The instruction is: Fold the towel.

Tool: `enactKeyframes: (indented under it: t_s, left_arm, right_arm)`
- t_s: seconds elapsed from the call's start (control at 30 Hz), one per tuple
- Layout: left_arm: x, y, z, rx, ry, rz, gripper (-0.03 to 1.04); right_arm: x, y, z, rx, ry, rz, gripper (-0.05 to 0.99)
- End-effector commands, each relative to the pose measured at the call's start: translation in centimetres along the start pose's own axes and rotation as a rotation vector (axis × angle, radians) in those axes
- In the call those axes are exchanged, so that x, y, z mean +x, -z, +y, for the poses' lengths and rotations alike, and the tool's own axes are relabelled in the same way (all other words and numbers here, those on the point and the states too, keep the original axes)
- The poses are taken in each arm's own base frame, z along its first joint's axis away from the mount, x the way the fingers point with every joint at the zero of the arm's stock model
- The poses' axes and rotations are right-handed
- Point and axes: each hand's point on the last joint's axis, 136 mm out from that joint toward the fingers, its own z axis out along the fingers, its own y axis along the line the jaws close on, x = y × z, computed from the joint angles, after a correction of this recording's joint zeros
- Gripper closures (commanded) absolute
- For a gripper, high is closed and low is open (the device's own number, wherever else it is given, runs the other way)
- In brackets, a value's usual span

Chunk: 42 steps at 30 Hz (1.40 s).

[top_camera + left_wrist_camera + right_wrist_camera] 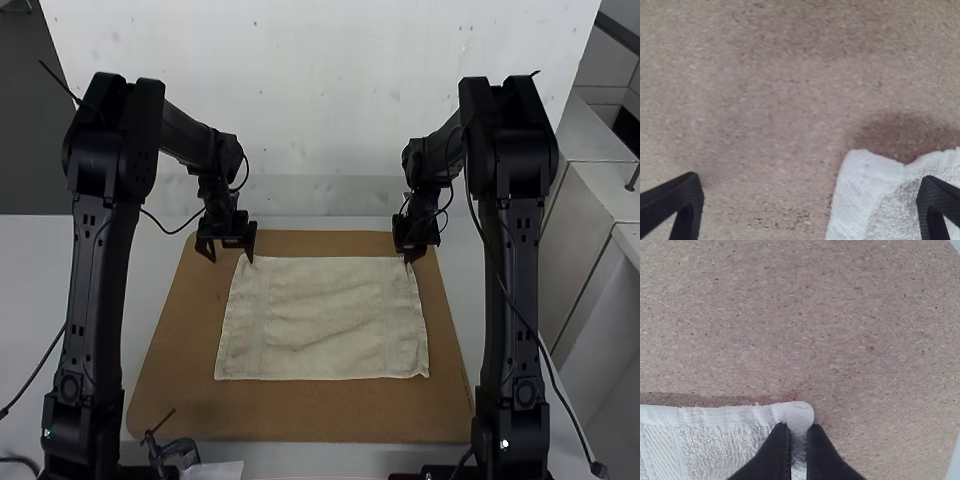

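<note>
Supports spread towel on board. Pinches towel's far-right corner between fingers of right gripper; holds left gripper spread-fingered at far-left corner.

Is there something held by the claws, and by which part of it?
The right claw holds the towel by its far right corner. The left claw is open, holding nothing.
</note>
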Motion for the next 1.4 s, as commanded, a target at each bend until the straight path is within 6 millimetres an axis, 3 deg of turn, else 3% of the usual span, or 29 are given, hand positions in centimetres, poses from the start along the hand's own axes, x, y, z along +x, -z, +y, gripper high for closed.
enactKeyframes:
  t_s: [0.0,0.07,0.23,0.33,0.4,0.57,0.73,0.87,1.1,1.27,1.37]
  left_arm:
    - [0.1,0.0,-2.0,0.006,-0.035,0.016,0.11]
    - [0.7,-0.5,-2.5,0.002,-0.046,0.051,0.19]
    - [1.0,-1.8,-2.5,-0.014,-0.037,0.087,0.53]
    - [1.3,-2.5,-2.5,-0.018,-0.038,0.098,0.85]
    - [1.3,-2.7,-2.5,-0.019,-0.038,0.1,0.99]
    - [1.4,-2.7,-2.4,-0.017,-0.032,0.103,1.0]
    - [0.6,-1.6,-2.1,-0.019,-0.005,0.073,1.0]
    - [-1.0,0.6,-2.3,-0.006,0.02,0.008,1.0]
    - [-3.8,5.2,-2.4,-0.001,0.056,-0.114,1.0]
    - [-6.3,8.8,-2.1,-0.019,0.084,-0.223,1.0]
    - [-7.3,10.4,-2.1,-0.018,0.106,-0.27,1.0]
  right_arm:
    - [2.3,-3.3,-0.4,0.049,0.019,0.063,0.92]
    - [2.3,-3.2,-0.4,0.058,0.024,0.062,0.92]
    - [2.4,-1.9,0.5,0.051,0.042,0.026,0.92]
    - [2.8,-1.2,0.7,0.051,0.048,0.02,0.92]
    - [2.9,-1.0,0.9,0.048,0.054,0.015,0.92]
    - [2.4,-1.0,1.3,0.052,0.055,-0.003,0.92]
    - [-0.8,-0.3,0.7,0.095,0.025,-0.083,0.92]
    - [-3.6,1.1,0.1,0.114,-0.013,-0.148,0.92]
    - [-7.4,6.2,0.1,0.099,-0.051,-0.281,0.92]
    - [-8.6,9.9,-0.1,0.084,-0.076,-0.358,0.92]
    - [-8.9,11.0,-0.6,0.082,-0.087,-0.391,0.92]
